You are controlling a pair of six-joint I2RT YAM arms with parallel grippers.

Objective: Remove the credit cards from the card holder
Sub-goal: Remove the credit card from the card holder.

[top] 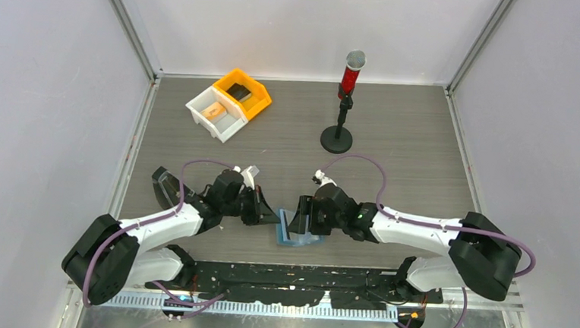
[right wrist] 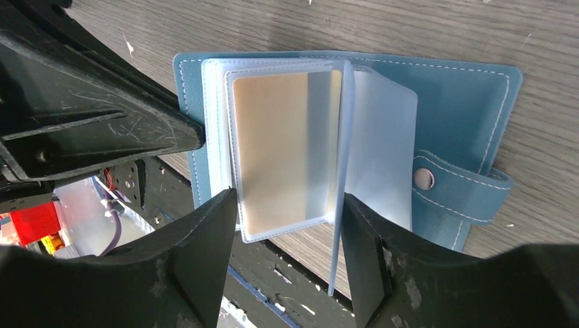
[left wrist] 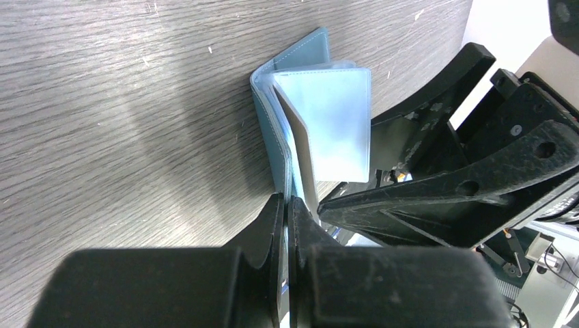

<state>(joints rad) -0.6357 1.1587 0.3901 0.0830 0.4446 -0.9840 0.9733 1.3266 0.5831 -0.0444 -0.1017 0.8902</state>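
Clamping the cover of the blue card holder (right wrist: pixel 471 102) at the near edge of the table (top: pixel 410 141), the left gripper (left wrist: pixel 287 205) steadies it while the right gripper (right wrist: pixel 288 205), jaws parted, straddles the orange-tan card (right wrist: pixel 280 137) in its clear sleeve (right wrist: pixel 382 137) — pinch card, not plastic, I'd say, then draw straight out.

no legible text, no labels or numbers (all views)

Bench (top: pixel 410 141): grey wood-grain top, matt.
Card holder (right wrist: pixel 464 102): light-blue grained leather-look cover, white stitching, shiny metal snap (right wrist: pixel 424 179).
Sleeves (right wrist: pixel 382 150): clear plastic, glossy.
Card (right wrist: pixel 280 150): tan, smooth.
Bins (top: pixel 230 103): orange and white plastic.
Jaws: black plastic, matt, scuffed.
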